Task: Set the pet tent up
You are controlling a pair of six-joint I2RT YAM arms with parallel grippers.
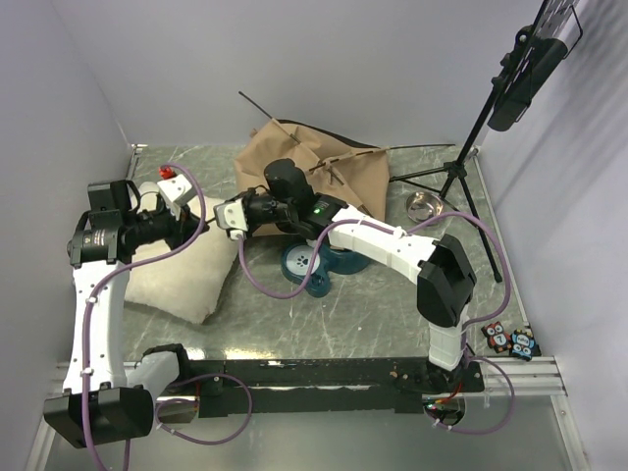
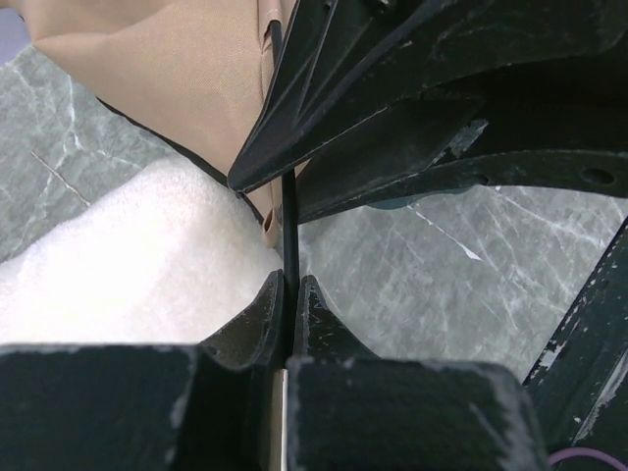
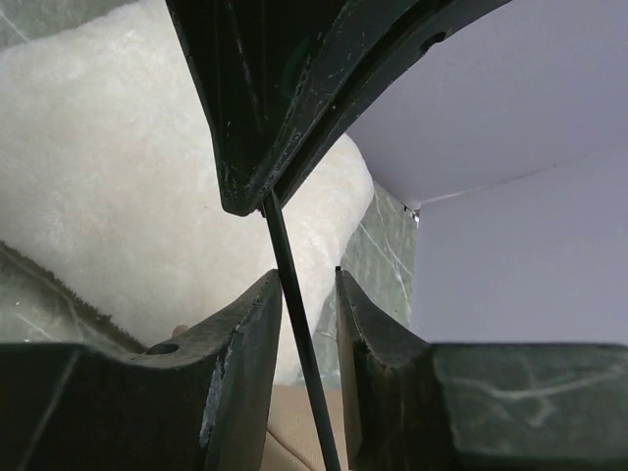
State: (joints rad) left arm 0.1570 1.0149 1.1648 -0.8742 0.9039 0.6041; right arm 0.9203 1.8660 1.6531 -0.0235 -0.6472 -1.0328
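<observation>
The pet tent (image 1: 343,172) is matt tan cloth, the pillow (image 1: 182,280) fleecy plush, the table (image 1: 373,314) smooth and marbled.

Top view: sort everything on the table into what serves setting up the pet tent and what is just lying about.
Job: tan pet tent; thin tent pole, clamped in the left pincer, with the right pincer open around it.
Lying about: cream pillow, teal dish, steel bowl, black tripod.

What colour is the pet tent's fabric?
The pet tent is plain tan; the top external view shows it best.
</observation>
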